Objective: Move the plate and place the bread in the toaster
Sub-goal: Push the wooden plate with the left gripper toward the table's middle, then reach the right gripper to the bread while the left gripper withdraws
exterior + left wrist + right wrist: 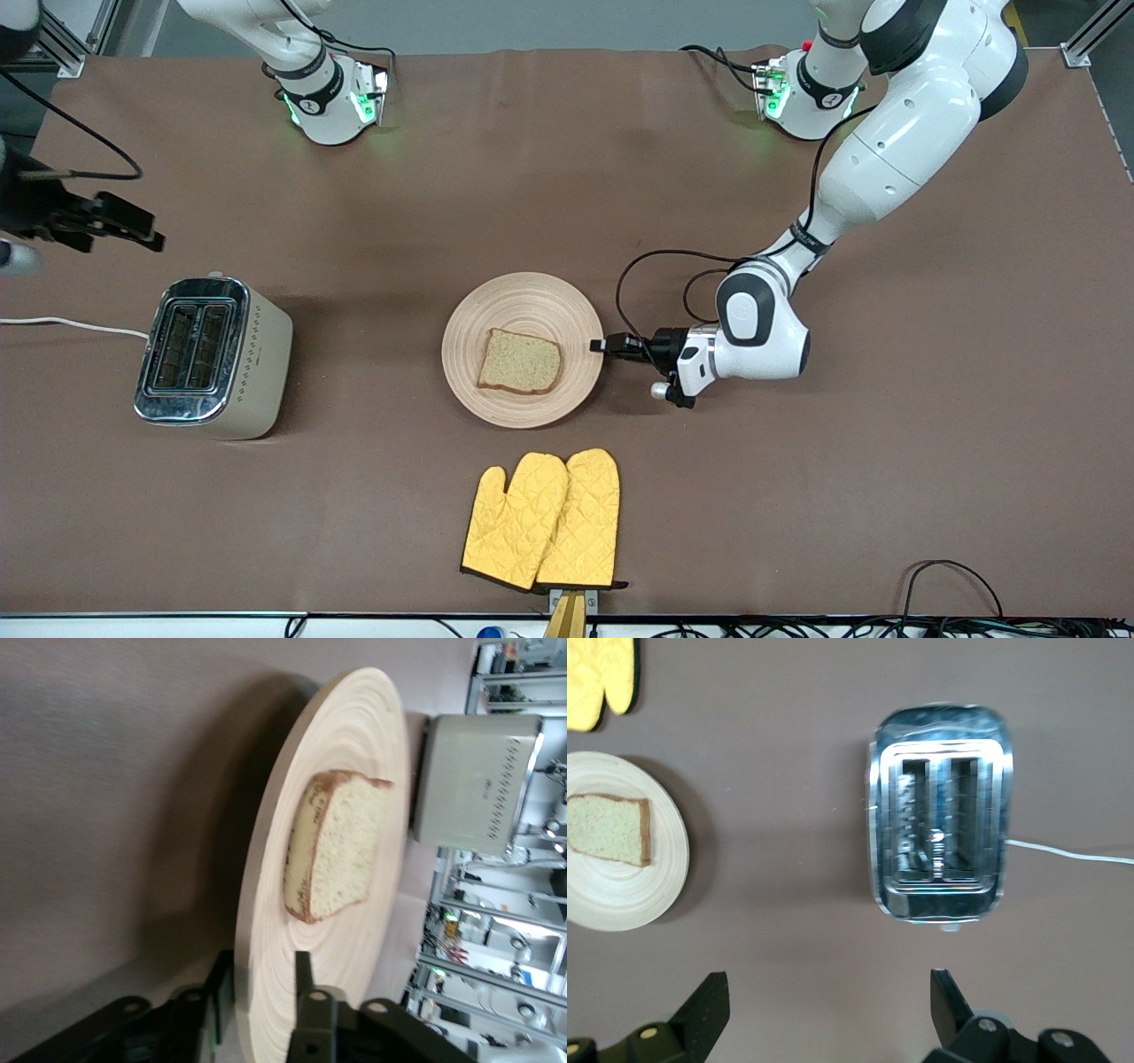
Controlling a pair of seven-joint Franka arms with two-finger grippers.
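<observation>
The round wooden plate [532,301] lies mid-table with the bread [520,361] on it. My left gripper [602,346] is at the plate's rim toward the left arm's end, opening to let go of it, with one finger over and one under. In the left wrist view the gripper's parting fingers straddle the plate's rim, with the bread [337,846] and the toaster [474,784] also in sight. The cream toaster [213,354] stands toward the right arm's end, slots empty. My right gripper [146,232] hangs open and empty over the table beside the toaster. The right wrist view shows its gripper [828,992], the toaster [939,846], plate [620,895] and bread [607,828].
Two yellow oven mitts [545,518] lie nearer the front camera than the plate, at the table's edge; they also show in the right wrist view [598,682]. The toaster's white cord [71,323] runs off toward the right arm's end.
</observation>
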